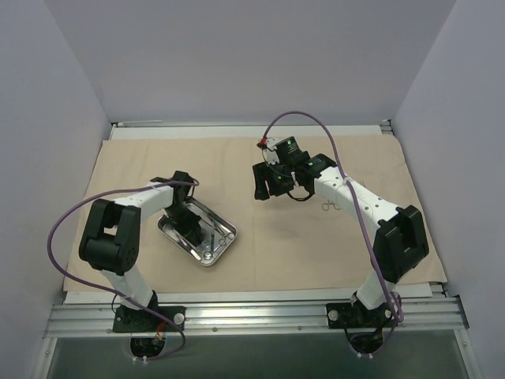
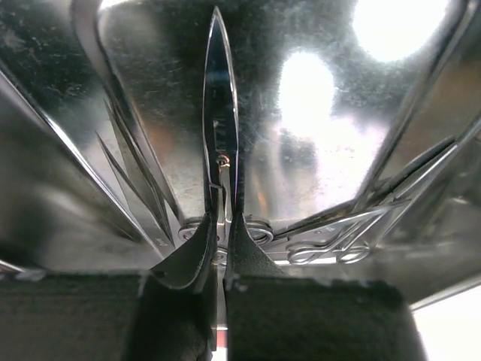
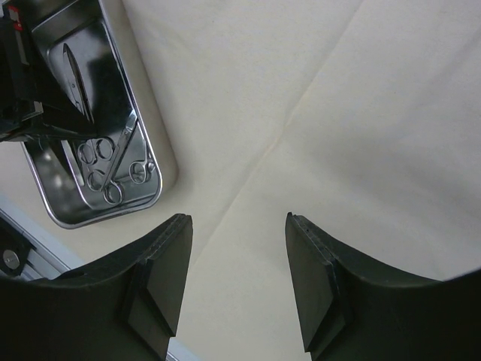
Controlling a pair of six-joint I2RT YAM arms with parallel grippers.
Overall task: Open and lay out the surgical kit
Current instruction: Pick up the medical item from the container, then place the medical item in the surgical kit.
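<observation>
Now, starting at left gripper (image 2: 222, 239): found both fingers (image 2: 188, 263) pressed together on 1 slim scissor-like instrument (image 2: 219, 113), pinching it just below the pivot, with closed blades pointing to 12 o'clock in the left wrist view. Could not tell whether lifted or resting on the floor beneath. Placed this grip down inside the steel tray (image 2: 338, 113). Saw ring handles of other instruments (image 2: 323, 252) on the tray floor at 3 o'clock of the fingertips, and more slim shafts at 9 o'clock. Could not get a firm count from that view.

Logged right gripper (image 3: 234, 224) with fingers wide apart, holding nothing, hanging above bare cloth wrap (image 3: 361, 113). Noted the wrap opened out as 1 large beige sheet, flat, with soft fold creases crossing under that gripper.

From the top view: found the tray sitting on the sheet at 8 o'clock of its centre, turned askew to the sheet edges. Put right gripper at 2 o'clock of the tray, apart from it. Spotted 1 ring-handled instrument (image 1: 330, 207) lying alone on the sheet at 3 o'clock of the tray, well apart from it, near the right arm (image 1: 363, 201).

From the right wrist view: saw the tray at 10 o'clock, with rings bunched at its near end.
</observation>
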